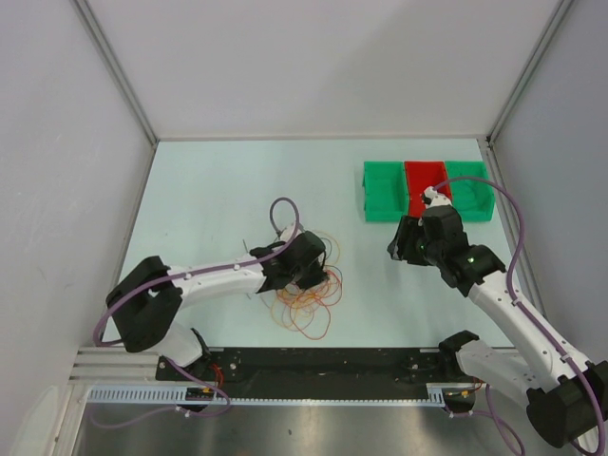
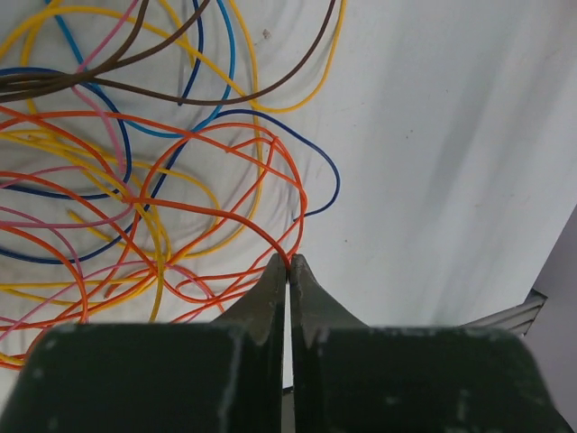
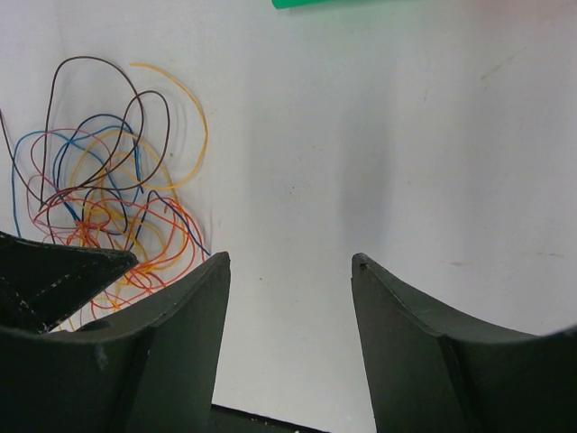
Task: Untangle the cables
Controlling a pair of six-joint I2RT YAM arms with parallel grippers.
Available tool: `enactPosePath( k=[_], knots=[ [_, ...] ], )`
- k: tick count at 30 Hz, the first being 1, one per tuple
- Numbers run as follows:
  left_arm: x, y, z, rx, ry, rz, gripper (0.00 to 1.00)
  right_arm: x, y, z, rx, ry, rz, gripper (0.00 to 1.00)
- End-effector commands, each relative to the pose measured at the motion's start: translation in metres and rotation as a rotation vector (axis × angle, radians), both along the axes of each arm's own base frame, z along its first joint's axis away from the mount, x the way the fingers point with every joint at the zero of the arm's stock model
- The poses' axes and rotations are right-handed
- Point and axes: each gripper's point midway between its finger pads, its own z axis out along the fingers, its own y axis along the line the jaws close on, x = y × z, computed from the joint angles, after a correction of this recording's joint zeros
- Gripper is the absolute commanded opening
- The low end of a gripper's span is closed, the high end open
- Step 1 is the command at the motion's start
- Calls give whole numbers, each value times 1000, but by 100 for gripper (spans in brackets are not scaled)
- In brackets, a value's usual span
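Observation:
The cables (image 1: 306, 294) lie in one tangled heap of thin orange, yellow, blue, pink and dark brown loops on the table, near the front middle. My left gripper (image 1: 312, 277) is down on the heap. In the left wrist view its jaws are shut, pinching an orange cable (image 2: 270, 236) at the very tips of the left gripper (image 2: 288, 262). The right gripper (image 1: 399, 249) hovers to the right of the heap, apart from it. Its jaws stand open with nothing between them, and from the right gripper (image 3: 288, 260) the cables (image 3: 108, 189) show off to the left.
A row of open bins, two green with a red one between them, stands at the back right, just behind the right arm; its green edge (image 3: 306, 3) shows at the top of the right wrist view. Grey walls close in the table on three sides.

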Motion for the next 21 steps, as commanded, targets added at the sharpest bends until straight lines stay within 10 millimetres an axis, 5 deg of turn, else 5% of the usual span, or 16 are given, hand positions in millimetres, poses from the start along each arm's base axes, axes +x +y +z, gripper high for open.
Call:
enactPosePath(
  k=[1,6,7,9,12,14,15,19,21],
  knots=[
    [10,-8,23,-3,-54,0,1,2,5,9,27,-35,15,61],
    [21,-15,83,-13,-194,-76,0,1,8,12,51,-41,19,61],
    [26,-20,116,-42,-260,-106,0,1,8,14,56,-47,19,61],
    [27,-22,149,-61,-320,-150,0,2,9,17,66,-55,17,61],
    [30,-23,249,-161,-499,-195,0,1,10,22,84,-67,12,61],
    [26,-14,286,-160,-573,-224,0,1,11,24,97,-72,6,61],
    [23,-12,325,-209,-641,-234,0,1,12,25,104,-74,8,60],
    [2,-6,402,-312,-810,-346,0,2,12,32,119,-91,0,60],
    [-12,-1,425,-365,-861,-389,0,2,10,37,120,-103,-7,60]
  ],
)
